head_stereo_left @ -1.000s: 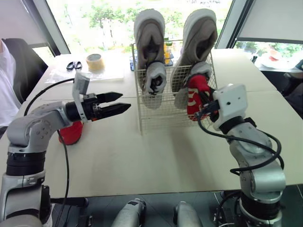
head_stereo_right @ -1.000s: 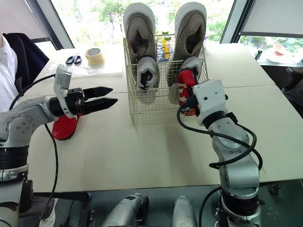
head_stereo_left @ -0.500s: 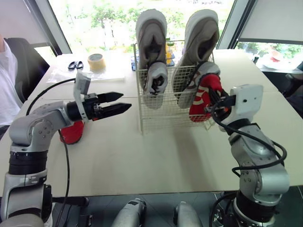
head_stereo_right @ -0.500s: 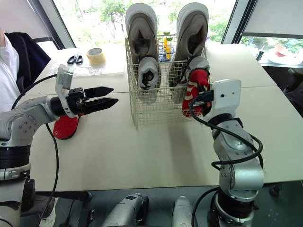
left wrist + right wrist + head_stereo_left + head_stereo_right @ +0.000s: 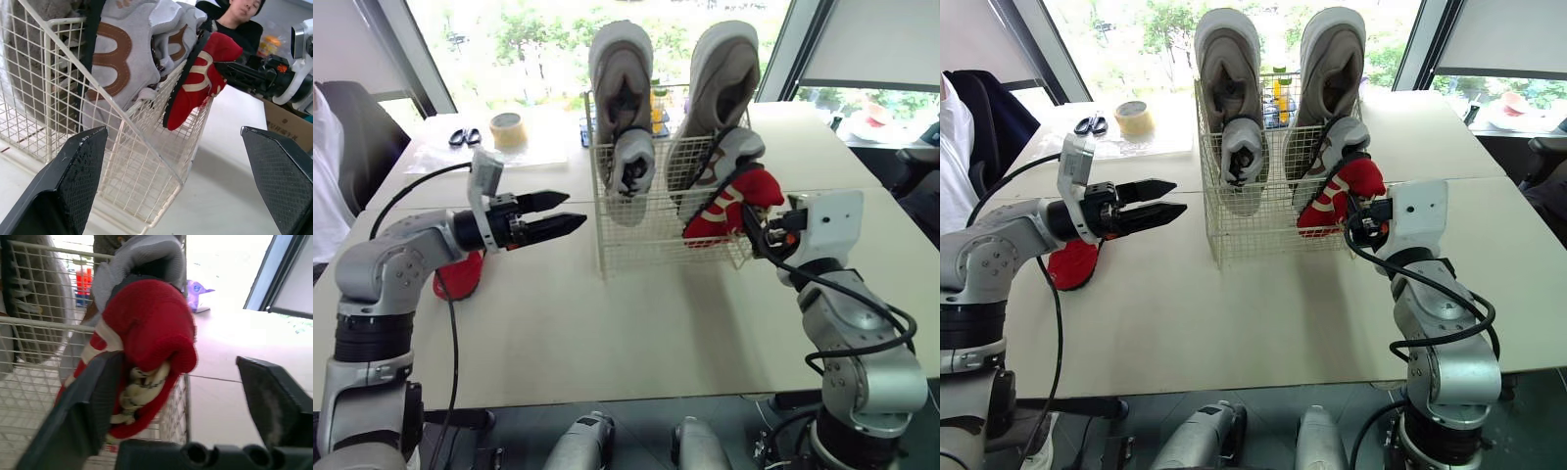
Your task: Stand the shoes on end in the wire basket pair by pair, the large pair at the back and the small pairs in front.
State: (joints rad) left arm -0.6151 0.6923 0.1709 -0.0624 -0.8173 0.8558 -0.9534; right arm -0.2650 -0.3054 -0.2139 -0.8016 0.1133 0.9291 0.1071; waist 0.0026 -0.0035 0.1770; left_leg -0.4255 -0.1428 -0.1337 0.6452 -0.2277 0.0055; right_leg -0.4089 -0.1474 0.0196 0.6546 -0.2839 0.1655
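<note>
White wire basket [image 5: 646, 240] at table centre. Large grey sneaker pair [image 5: 622, 69] on end at back, small grey pair [image 5: 634, 162] in front. Small red fabric shoe [image 5: 729, 206] tilted across basket's front right rim, not upright. Right gripper [image 5: 1356, 211] spread wide, one finger beside shoe. Left gripper [image 5: 563, 213] agape, empty. Second red shoe [image 5: 458, 277] on table below left arm. Likely light with soft upper and stiffer sole; pinch at heel collar.

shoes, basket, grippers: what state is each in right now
large grey shoes: on end at basket's back
small grey shoes: on end in front
red shoe: tilted at basket's front right corner
other red shoe: lying on table
left gripper: open, empty
right gripper: open beside red shoe
</note>
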